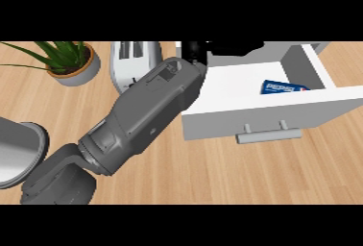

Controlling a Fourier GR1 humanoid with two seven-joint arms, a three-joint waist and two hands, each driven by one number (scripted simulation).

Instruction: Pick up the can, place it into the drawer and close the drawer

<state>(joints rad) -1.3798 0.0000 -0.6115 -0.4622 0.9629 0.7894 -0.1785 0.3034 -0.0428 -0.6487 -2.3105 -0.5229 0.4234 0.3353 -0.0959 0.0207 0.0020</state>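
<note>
A blue can [284, 87] with white lettering lies on its side inside the open white drawer [234, 91], against its right wall. My left forearm crosses the view from the lower left up to the drawer's back left corner. Its black left hand [205, 48] shows only partly at the picture's top edge, above the drawer's rear and apart from the can. The drawer's front panel carries a grey bar handle [269, 135] facing the lower edge. My right hand does not show.
A white toaster [133, 62] stands just left of the forearm. A potted green plant [71, 65] sits at the far left. A grey round metal vessel [18, 153] lies at the left edge. Bare wooden counter stretches below the drawer.
</note>
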